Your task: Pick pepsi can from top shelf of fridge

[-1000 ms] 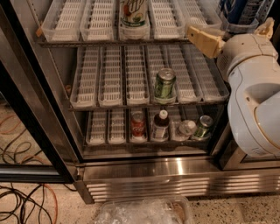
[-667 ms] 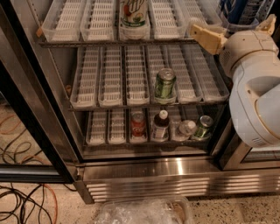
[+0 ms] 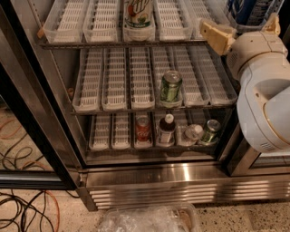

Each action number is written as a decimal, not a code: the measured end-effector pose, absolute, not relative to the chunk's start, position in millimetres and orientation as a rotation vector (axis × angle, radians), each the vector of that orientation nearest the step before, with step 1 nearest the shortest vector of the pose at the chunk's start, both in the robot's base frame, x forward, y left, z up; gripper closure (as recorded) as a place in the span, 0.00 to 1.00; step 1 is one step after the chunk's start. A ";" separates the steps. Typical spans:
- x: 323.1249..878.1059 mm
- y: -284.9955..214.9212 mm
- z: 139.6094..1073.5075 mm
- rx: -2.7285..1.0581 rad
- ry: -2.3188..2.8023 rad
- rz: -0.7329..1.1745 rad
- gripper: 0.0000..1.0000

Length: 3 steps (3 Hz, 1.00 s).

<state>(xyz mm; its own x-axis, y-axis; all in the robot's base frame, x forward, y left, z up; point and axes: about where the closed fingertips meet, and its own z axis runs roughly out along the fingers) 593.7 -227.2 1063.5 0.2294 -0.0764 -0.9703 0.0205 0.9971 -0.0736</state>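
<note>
Blue at the upper right edge, the pepsi can (image 3: 253, 9) stands on the top shelf (image 3: 113, 44) of the fridge (image 3: 181, 190) just beyond the tool (image 3: 244, 31), whose tan fingers (image 3: 217, 36) are spread wide, so the approach seems nearly complete; next, ease forward and close squarely.

Near, level into fridge (image 3: 149, 177), jaws upper-right

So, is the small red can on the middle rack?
No, the red can sits on the bottom rack; the gripper is at the top shelf, far right.
</note>
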 end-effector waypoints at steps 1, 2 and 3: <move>593.7 -227.2 1063.5 -0.049 1.338 -0.067 0.26; 593.7 -227.2 1063.5 -0.049 1.338 -0.067 0.23; 594.8 -229.0 1063.0 -0.038 1.340 -0.077 0.23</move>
<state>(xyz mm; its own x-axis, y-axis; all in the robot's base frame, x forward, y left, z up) 594.8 -229.0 1063.0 0.2267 -0.0777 -0.9709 0.0336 0.9968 -0.0719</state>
